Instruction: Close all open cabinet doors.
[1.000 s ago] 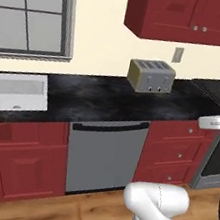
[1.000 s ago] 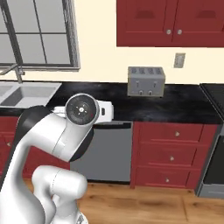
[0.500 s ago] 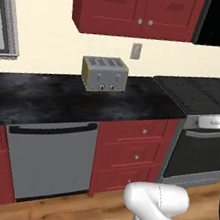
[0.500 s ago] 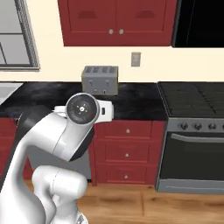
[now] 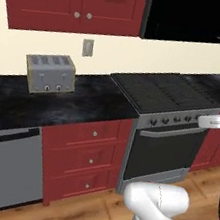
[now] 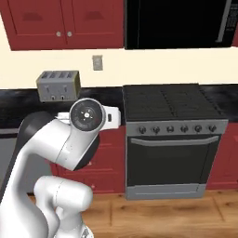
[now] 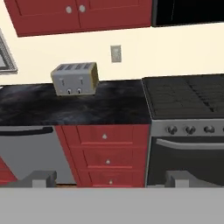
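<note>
The view is shifted right past the toaster (image 5: 50,74) to the stove (image 6: 172,139); cabinet doors (image 5: 74,2) seen here are shut, and the tool (image 7: 111,179) is spread.

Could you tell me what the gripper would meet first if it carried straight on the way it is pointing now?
Probably the red drawer fronts below the black counter: the hand view centres about there, between the dishwasher and stove. Depth is unclear, and nothing shows in between.
</note>
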{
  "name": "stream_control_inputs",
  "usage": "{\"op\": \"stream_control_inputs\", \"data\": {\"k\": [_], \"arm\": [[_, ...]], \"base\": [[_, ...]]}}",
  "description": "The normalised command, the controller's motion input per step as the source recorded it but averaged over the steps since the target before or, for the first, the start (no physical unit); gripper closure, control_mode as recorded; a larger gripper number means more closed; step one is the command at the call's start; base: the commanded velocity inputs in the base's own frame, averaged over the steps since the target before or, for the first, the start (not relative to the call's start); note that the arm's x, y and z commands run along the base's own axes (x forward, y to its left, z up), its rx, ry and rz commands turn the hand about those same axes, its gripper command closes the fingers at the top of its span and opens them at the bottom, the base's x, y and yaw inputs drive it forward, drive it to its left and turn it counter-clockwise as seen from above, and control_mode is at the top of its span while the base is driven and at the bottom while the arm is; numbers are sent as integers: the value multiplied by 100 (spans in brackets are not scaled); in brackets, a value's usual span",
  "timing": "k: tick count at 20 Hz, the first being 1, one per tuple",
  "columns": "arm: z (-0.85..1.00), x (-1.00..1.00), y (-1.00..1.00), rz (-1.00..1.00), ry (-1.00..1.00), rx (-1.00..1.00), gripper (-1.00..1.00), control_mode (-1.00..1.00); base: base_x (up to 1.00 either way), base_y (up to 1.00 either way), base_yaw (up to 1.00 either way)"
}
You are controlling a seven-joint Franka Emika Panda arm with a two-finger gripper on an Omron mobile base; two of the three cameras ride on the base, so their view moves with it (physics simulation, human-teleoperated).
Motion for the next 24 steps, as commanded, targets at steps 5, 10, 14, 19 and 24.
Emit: {"op": "stream_control_inputs", "data": {"k": [5,10,14,19,24], "arm": [[0,0,0,0,0,0,-100,100],[0,0,0,0,0,0,-100,100],[0,0,0,0,0,0,-100,100],[0,0,0,0,0,0,-100,100],[0,0,0,0,0,0,-100,100]], "base": [[19,-99,-12],[15,-100,-7],[15,-100,-3],[11,-100,0],[16,-97,0]]}}
